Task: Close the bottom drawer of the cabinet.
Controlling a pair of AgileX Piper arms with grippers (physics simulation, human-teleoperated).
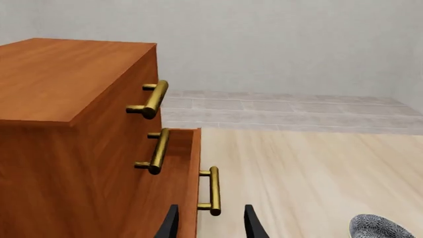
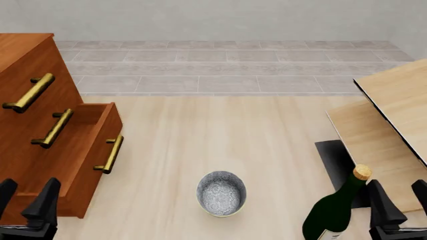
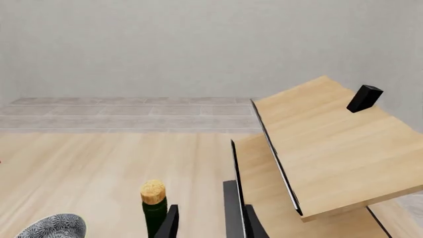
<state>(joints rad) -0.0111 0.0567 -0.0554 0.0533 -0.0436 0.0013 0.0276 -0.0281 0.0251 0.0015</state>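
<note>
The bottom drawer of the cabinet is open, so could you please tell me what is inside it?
The bottom drawer stands pulled out, showing only bare wood inside. Its back part is hidden under the middle drawer of the cabinet.

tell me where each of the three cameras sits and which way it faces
Front: above and behind the arms, looking down at the cabinet, speckled bowl and bottle; both grippers' fingertips show.
Left wrist: behind the left gripper, facing the open bottom drawer.
Right wrist: behind the right gripper, facing a tilted wooden board.
Shared: bowl and bottle in front and right wrist.
</note>
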